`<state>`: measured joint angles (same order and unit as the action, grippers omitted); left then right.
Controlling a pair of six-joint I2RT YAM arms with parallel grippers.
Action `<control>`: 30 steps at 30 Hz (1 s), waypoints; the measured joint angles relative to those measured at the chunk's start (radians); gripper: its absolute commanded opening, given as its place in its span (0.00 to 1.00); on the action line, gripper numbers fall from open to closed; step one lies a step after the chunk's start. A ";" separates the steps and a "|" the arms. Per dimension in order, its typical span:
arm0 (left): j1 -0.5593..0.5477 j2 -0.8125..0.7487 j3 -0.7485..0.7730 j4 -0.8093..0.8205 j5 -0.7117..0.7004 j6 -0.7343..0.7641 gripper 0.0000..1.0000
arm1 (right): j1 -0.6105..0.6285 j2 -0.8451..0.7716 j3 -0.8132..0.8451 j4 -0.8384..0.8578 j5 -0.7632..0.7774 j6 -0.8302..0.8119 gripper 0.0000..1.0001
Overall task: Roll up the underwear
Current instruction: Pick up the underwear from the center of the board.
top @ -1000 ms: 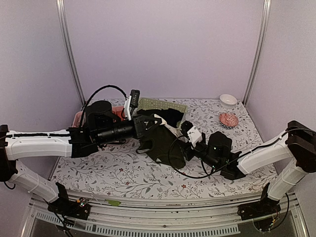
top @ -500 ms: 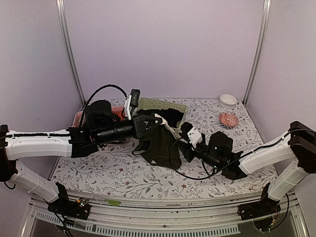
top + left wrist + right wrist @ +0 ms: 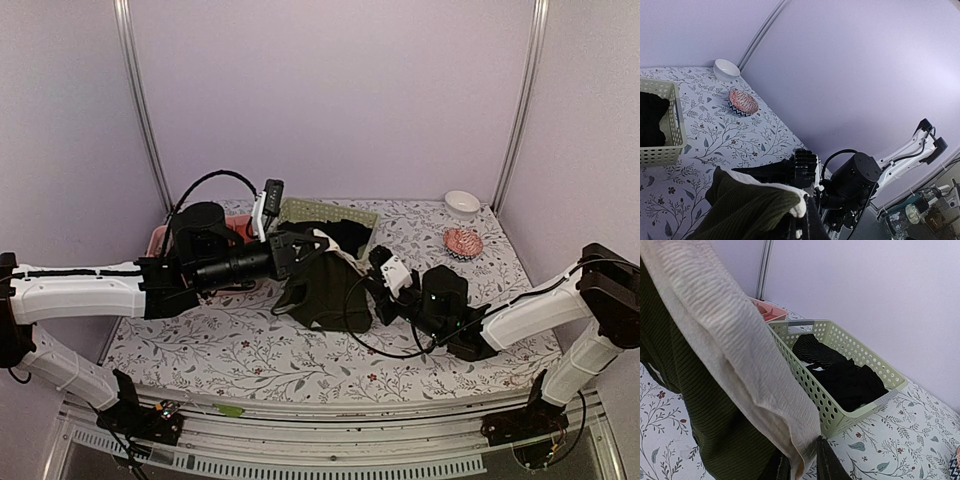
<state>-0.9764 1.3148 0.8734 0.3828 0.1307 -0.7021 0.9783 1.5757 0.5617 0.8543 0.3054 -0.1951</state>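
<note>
Two-handed hold: the left hand (image 3: 316,244) is pinched tight on one end of the underwear's (image 3: 325,290) cream waistband (image 3: 730,340), and the right hand (image 3: 368,266) nips the other end. The strip stretches between them and the dark cloth hangs below, over the middle of the floral surface (image 3: 220,340). Behind, near the far edge, stands a green basket (image 3: 300,210) of black garments.

At centre frame the underwear (image 3: 325,290) hangs over the worktop (image 3: 250,345) between my left fingers (image 3: 296,250) and right fingers (image 3: 829,466); the basket (image 3: 300,210) sits just behind it, the bowl (image 3: 462,202) at upper right.
</note>
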 measured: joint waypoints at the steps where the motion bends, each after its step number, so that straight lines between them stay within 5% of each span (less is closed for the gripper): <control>1: 0.000 0.000 0.001 0.000 0.000 0.000 0.00 | -0.003 0.000 0.000 -0.001 0.000 0.000 0.20; 21: 0.002 -0.022 0.003 0.015 0.047 0.003 0.00 | -0.019 0.058 0.055 -0.013 -0.072 -0.010 0.40; 27: 0.002 -0.044 0.003 0.021 0.046 0.003 0.00 | -0.024 0.058 0.063 -0.035 -0.157 -0.015 0.39; 30: 0.002 -0.049 0.003 0.024 0.046 0.003 0.00 | -0.024 0.058 0.071 -0.040 -0.182 -0.016 0.25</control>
<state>-0.9745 1.2659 0.8764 0.4072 0.1764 -0.6991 0.9543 1.6337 0.6331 0.8146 0.1238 -0.2115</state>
